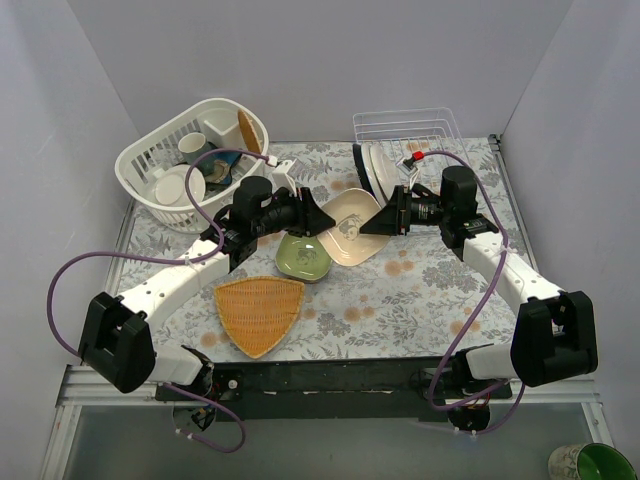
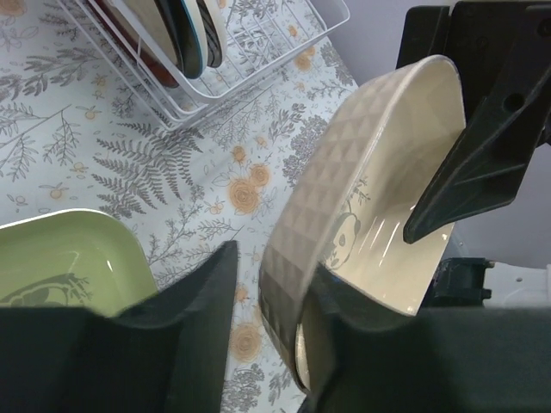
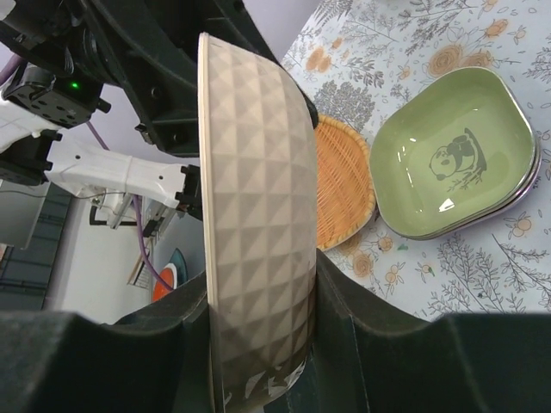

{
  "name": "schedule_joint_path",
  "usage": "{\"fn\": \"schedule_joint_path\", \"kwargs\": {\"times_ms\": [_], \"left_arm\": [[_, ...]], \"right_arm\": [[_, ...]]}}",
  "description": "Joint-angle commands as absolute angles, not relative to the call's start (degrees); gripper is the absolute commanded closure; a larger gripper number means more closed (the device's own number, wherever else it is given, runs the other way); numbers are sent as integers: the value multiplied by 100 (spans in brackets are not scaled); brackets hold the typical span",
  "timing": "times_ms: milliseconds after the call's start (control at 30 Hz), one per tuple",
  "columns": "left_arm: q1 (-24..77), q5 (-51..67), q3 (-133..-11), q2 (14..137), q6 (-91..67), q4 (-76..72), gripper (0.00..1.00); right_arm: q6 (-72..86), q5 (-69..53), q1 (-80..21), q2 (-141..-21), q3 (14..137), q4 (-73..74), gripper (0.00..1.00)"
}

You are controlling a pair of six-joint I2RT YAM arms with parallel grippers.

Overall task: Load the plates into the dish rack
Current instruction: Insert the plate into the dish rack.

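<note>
Cream dish (image 1: 352, 228): lifted off the worktop (image 1: 420, 290) at mid-table, tilted nearly on edge, bridged between the two grippers. The rack's slots are upright, so an on-edge hold suits insertion. Judged a hand-over from left to right, since the rack lies on the right arm's side.

Right gripper (image 1: 386, 216): at 3 o'clock of the dish. Its jaws are closed onto the rim, and its wrist view shows a finger pressed on each face of the faceted wall. It has the dish.

Left gripper (image 1: 318, 214): at 9 o'clock of the dish. Its jaws straddle the opposite rim, only slightly apart. Its wrist view shows a sliver of worktop between one finger and the outer wall, so the hold looks slack, not clamped.

Arms: both forearms reach in from the near corners, wrists turned inward and roughly level, fingers pointing at each other across the dish.

Dish rack (image 1: 425, 125): at 1 o'clock of the dish, in the far right corner. Round plates (image 1: 375, 165) stand on edge at its left end.

Pale green dish (image 1: 303, 258): flat on the worktop at 7 o'clock, just beside. The orange woven tray (image 1: 258, 312) lies further out the same way, and the white basket (image 1: 190, 160) is at 10 o'clock.
</note>
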State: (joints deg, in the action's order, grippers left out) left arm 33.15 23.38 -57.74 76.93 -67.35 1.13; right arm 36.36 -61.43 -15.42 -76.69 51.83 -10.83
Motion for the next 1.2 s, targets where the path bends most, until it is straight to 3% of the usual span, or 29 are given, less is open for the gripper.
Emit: {"fn": "schedule_joint_path", "kwargs": {"times_ms": [0, 200, 433, 867, 1167], "left_arm": [[3313, 2329, -5836, 7585, -6688, 26, 57], [3313, 2268, -5836, 7585, -6723, 35, 26], [3313, 2189, -5810, 7515, -6732, 44, 2], [3313, 2144, -6020, 7427, -6829, 123, 2], [3313, 2276, -6802, 7269, -7101, 255, 2]], "right_arm": [[3709, -6416, -1564, -7647, 5221, -1433, 96], [3709, -6398, -1565, -7611, 5194, -1424, 99], [3683, -6372, -1573, -7611, 5221, -1380, 99], [3226, -6091, -1573, -7603, 5388, -783, 99], [2786, -5634, -1564, -7638, 5546, -167, 99]]}}
